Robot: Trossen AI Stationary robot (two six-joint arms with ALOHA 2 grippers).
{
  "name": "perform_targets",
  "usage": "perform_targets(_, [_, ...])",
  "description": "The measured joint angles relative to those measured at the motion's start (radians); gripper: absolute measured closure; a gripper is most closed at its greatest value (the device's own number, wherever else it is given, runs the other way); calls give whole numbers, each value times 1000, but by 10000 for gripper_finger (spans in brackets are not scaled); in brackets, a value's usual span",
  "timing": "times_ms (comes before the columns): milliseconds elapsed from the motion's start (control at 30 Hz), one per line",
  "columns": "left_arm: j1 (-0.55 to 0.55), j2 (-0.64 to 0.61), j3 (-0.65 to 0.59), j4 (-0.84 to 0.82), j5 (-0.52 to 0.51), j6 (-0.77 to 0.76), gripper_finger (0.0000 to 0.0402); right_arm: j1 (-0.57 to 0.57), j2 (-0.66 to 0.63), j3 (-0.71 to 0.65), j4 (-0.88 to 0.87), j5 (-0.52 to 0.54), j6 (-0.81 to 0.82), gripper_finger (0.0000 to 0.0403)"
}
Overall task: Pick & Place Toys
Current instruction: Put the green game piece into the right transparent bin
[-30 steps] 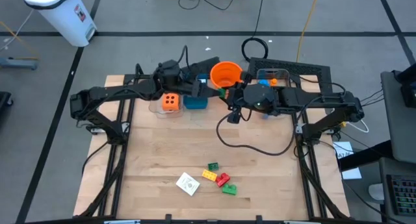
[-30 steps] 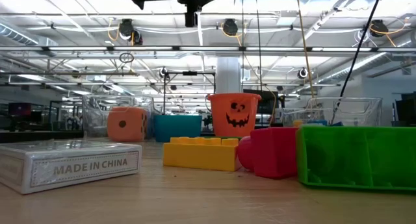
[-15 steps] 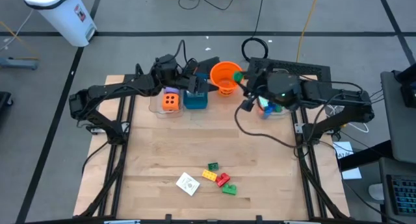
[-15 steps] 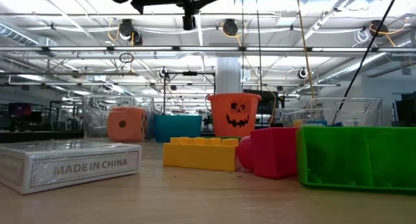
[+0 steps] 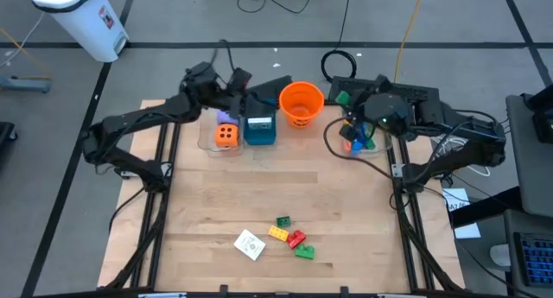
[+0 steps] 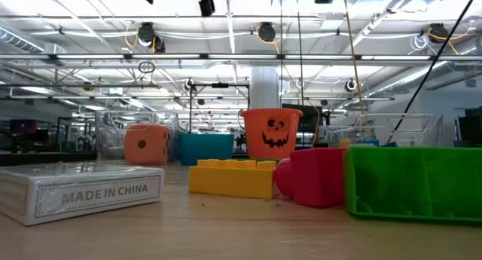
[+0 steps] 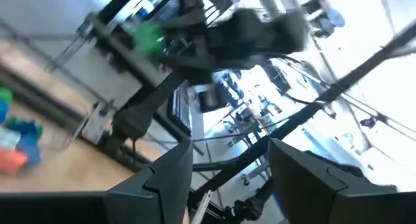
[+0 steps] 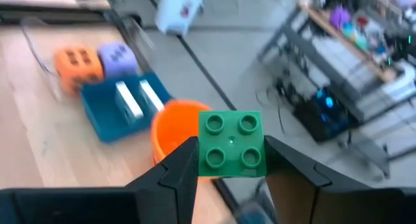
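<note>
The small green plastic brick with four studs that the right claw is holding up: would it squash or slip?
The small green plastic brick looks rigid, so squashing seems unlikely. The right gripper pinches its flat opposite sides, which should resist slipping. It sits high in the fingers and probably weighs little.

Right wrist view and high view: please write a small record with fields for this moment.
right gripper: shut on green brick, raised near the orange bucket
left gripper: jaws apart, nothing between them, raised at the table's far side
teal box: holds two white cards
dice: orange die and purple die in clear bin
</note>
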Motion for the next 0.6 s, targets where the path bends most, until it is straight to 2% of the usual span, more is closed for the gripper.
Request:
perform_targets(200, [-3, -131, 0, -74, -50, 123, 195, -70, -7, 0, -130, -9, 76, 256])
perform_targets(300, [-12, -203, 0, -146, -98, 179, 195, -117, -7, -6, -176, -73, 100, 259])
perform_targets(400, [-28, -263, 0, -211, -130, 220, 195, -165, -11, -41, -207, -136, 130, 261])
perform_targets(600, [-85, -344, 0, -303, -164, 255, 195, -243, -47, -159, -228, -192, 158, 256])
